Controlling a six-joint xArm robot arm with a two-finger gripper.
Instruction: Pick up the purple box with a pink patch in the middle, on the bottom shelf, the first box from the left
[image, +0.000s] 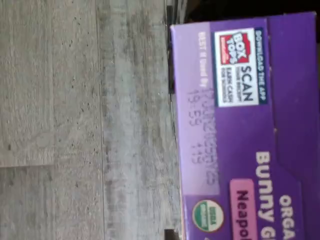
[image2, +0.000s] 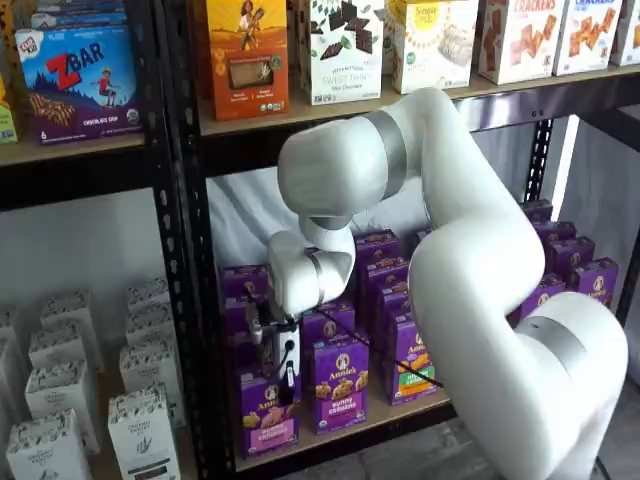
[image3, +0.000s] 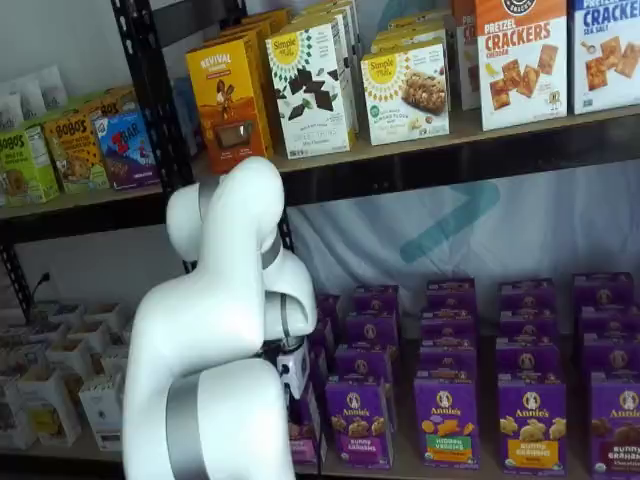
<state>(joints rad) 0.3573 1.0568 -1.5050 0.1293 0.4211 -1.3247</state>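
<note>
1. The purple box stands upright at the front edge of the bottom shelf, near its front left corner, beside the black upright. In the other shelf view it is mostly hidden behind the white arm; only a sliver of its pink band shows.
2. The gripper hangs directly over the top of that box, black fingers pointing down and reaching its upper front. They appear side-on, so I cannot tell whether they are spread or pressed together.
3. The wrist view looks down on the box top, which carries a Box Tops patch, a date stamp and a pink label. Grey plank floor fills the space past the shelf's front edge, and open room lies there.
4. To the box's right along the front edge stand two more purple cartons in a shelf view: one with a purple band, one with a green-and-orange patch. They stand close together, with little side room.
5. Behind the front row, more purple cartons recede toward the back edge; an exact count is unclear.
6. The neighbouring bay holds white cartons, at least eight visible.
7. The shelf above carries six boxes in a shelf view.
</note>
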